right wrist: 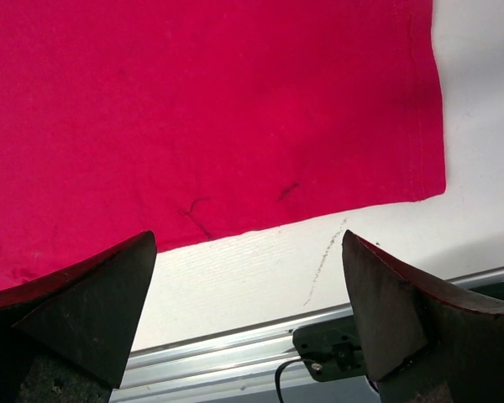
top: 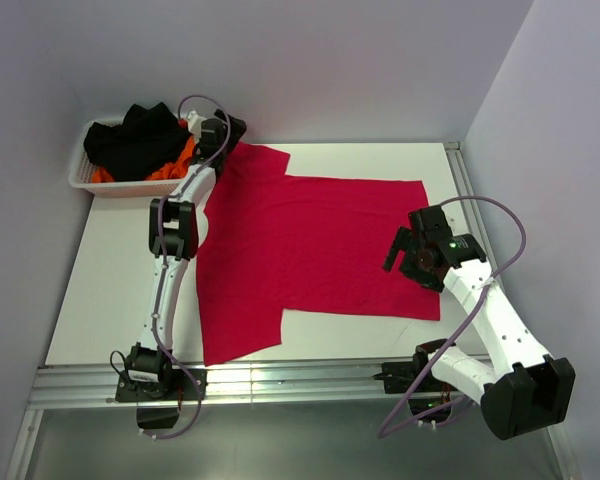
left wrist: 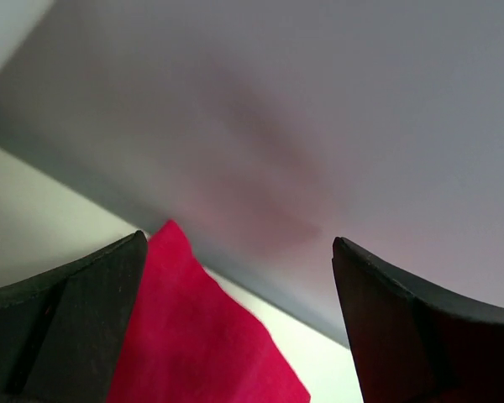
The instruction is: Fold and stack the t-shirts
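Expect the bright crimson thin cloth t-shirt [top: 320, 250], spread flat on the white table [top: 110, 290], to handle light and limp; pinch hem corner and sleeve edge with left gripper [left wrist: 235, 252] and right gripper [right wrist: 248, 243], both agape and empty.

Lab test cell: bare walls [top: 380, 60], white table [top: 110, 300] w/ alu rail [top: 300, 385].

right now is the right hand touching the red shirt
No. Right wrist view shows the right hand open by the hem of the red shirt, but above it, not in contact.
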`<control>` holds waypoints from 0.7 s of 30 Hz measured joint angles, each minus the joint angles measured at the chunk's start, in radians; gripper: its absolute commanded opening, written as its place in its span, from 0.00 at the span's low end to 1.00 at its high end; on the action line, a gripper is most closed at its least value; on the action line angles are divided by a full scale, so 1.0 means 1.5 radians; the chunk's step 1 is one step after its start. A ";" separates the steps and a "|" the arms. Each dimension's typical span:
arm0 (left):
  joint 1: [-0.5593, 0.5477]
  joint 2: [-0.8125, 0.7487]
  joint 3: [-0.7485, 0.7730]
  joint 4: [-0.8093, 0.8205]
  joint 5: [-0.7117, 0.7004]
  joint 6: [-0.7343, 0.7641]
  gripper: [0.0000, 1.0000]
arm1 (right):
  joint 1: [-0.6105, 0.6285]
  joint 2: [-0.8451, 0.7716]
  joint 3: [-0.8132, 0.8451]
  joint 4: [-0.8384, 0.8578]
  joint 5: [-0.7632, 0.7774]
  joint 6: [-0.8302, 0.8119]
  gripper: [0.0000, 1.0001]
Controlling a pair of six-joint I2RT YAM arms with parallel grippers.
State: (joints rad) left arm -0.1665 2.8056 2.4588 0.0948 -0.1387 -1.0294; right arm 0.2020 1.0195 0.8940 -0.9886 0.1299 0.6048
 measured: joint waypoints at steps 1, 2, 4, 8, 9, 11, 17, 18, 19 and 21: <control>0.002 0.000 -0.001 0.008 -0.010 0.013 1.00 | 0.000 0.001 0.000 0.000 -0.001 0.001 0.98; 0.001 0.000 -0.001 0.019 -0.023 0.031 0.99 | 0.000 0.001 0.000 0.000 -0.002 0.002 0.98; -0.006 0.000 0.007 0.034 -0.048 0.059 1.00 | 0.000 0.002 0.000 0.000 -0.006 0.005 0.98; -0.008 -0.014 0.036 0.067 -0.079 0.094 1.00 | 0.000 0.003 0.000 0.002 -0.014 0.010 0.98; -0.007 -0.023 0.040 0.073 -0.083 0.103 0.99 | 0.000 0.003 0.000 0.003 -0.015 0.012 0.98; -0.004 -0.055 0.044 0.084 -0.090 0.121 0.99 | 0.000 0.003 0.000 0.006 -0.017 0.016 0.98; 0.045 -0.214 -0.001 0.068 -0.092 0.166 0.99 | 0.000 0.025 0.046 0.012 0.004 0.004 0.99; 0.056 -0.253 -0.029 0.065 -0.091 0.167 0.99 | 0.000 0.037 0.070 0.016 0.008 0.001 0.99; 0.066 -0.298 -0.072 0.072 -0.090 0.167 0.99 | 0.000 0.046 0.087 0.023 0.010 -0.001 0.99; 0.083 -0.397 -0.190 0.088 -0.087 0.164 0.99 | 0.000 0.067 0.122 0.043 0.009 -0.004 0.99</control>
State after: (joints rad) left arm -0.0414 2.2105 2.1738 0.2272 -0.2695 -0.7837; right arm 0.2020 1.1194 1.0771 -0.9234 0.1432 0.5995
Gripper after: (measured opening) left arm 0.994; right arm 0.988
